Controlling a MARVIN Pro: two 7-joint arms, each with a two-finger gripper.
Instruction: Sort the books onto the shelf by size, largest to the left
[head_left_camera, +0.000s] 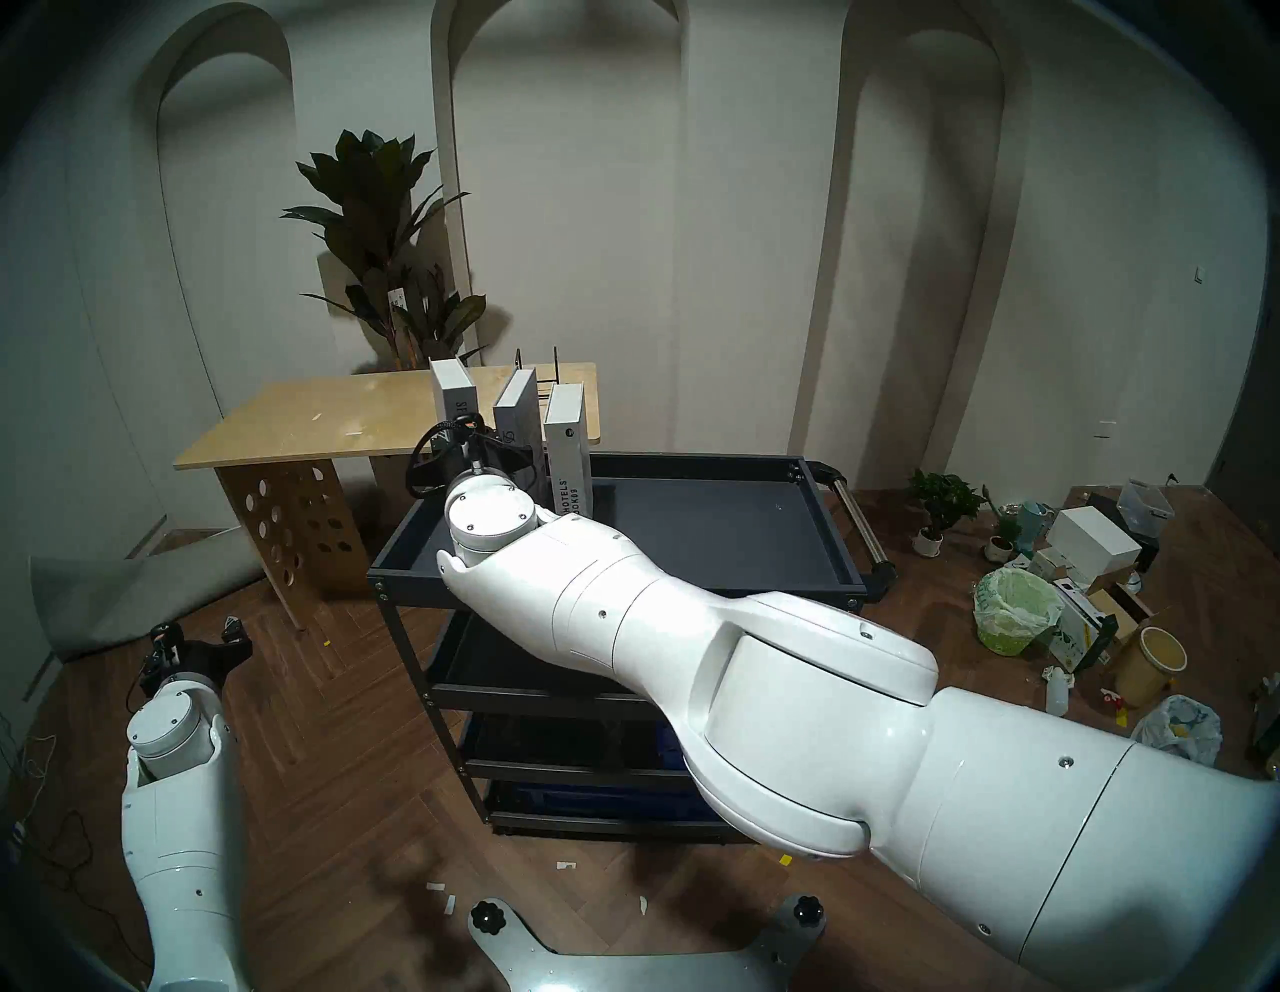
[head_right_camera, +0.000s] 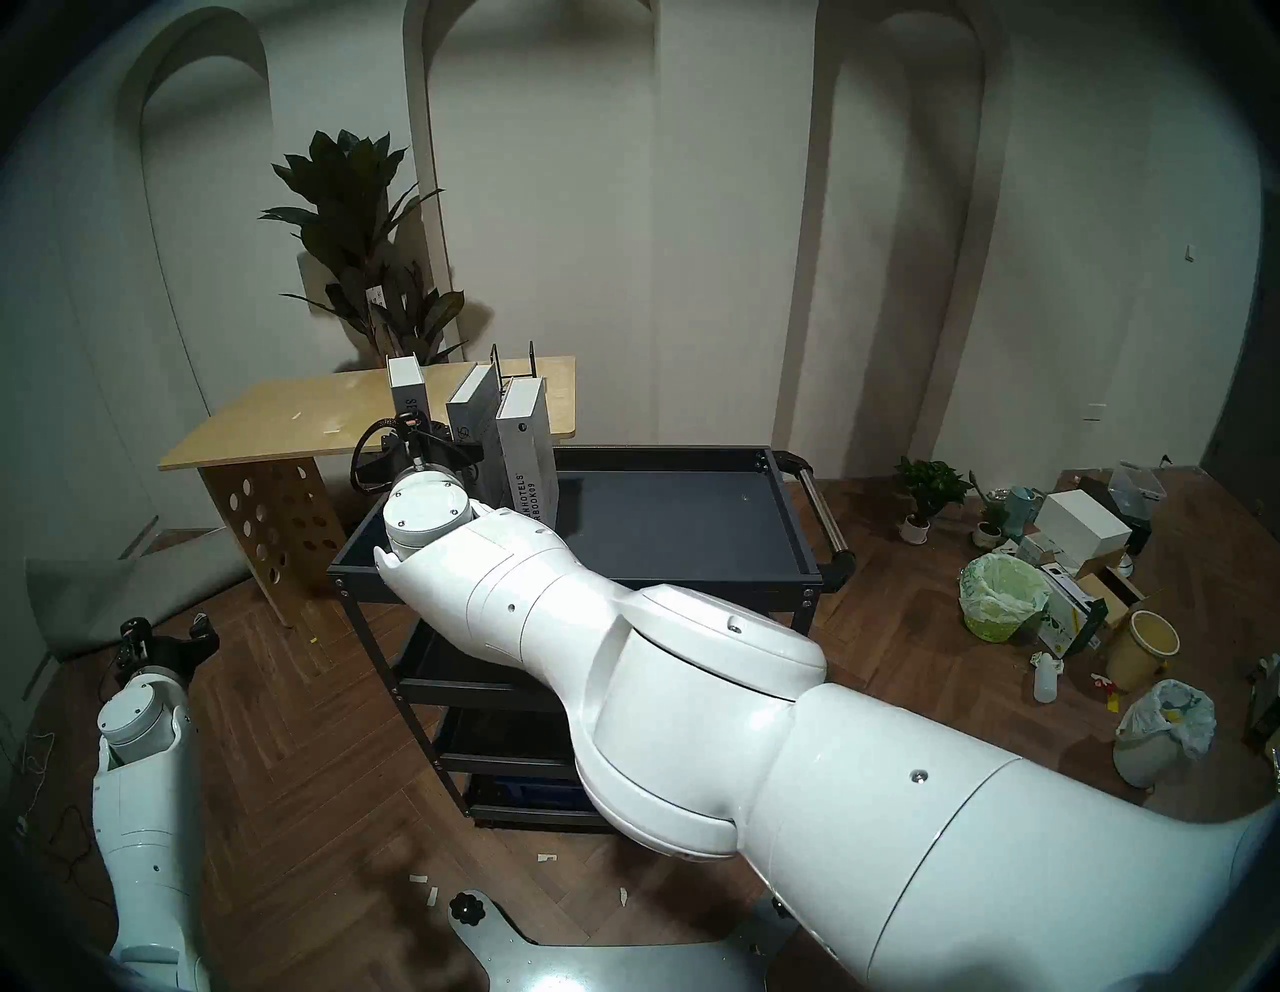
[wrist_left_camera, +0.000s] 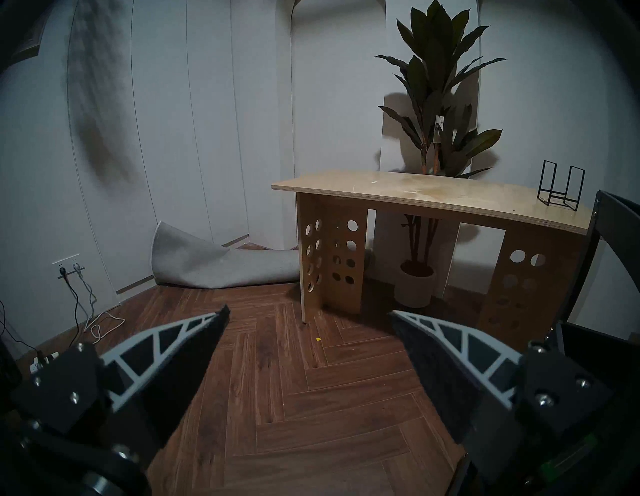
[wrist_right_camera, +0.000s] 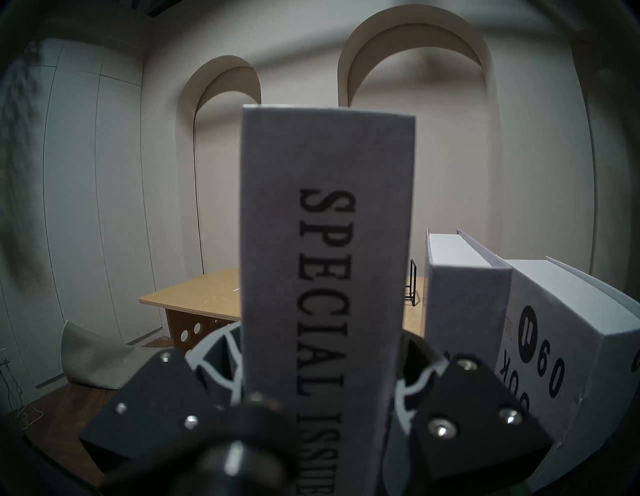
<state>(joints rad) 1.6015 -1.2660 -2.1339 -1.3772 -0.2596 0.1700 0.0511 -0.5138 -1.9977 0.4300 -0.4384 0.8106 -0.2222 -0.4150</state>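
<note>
Pale arched walls back the scene; at far left the left gripper (wrist_left_camera: 308, 315) hangs low over the floor, jaws spread wide and empty, well apart from the books. Rightward, the right gripper (wrist_right_camera: 311, 374) clamps the upright tall grey "SPECIAL ISSUE" hardback (wrist_right_camera: 325, 242), leftmost of three over the dark-grey metal cart tray (head_left_camera: 692, 526).

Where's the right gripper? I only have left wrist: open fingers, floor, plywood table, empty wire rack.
Observer: The right gripper is shut on the SPECIAL ISSUE book, whose spine is upright between its fingers.
Operator: Other books?
Observer: The thin book and the DESIGNHOTELS book stand to its right, at the back left of the cart's top tray.
Operator: Order?
Observer: In the head view the tops step down from left to right.
</note>
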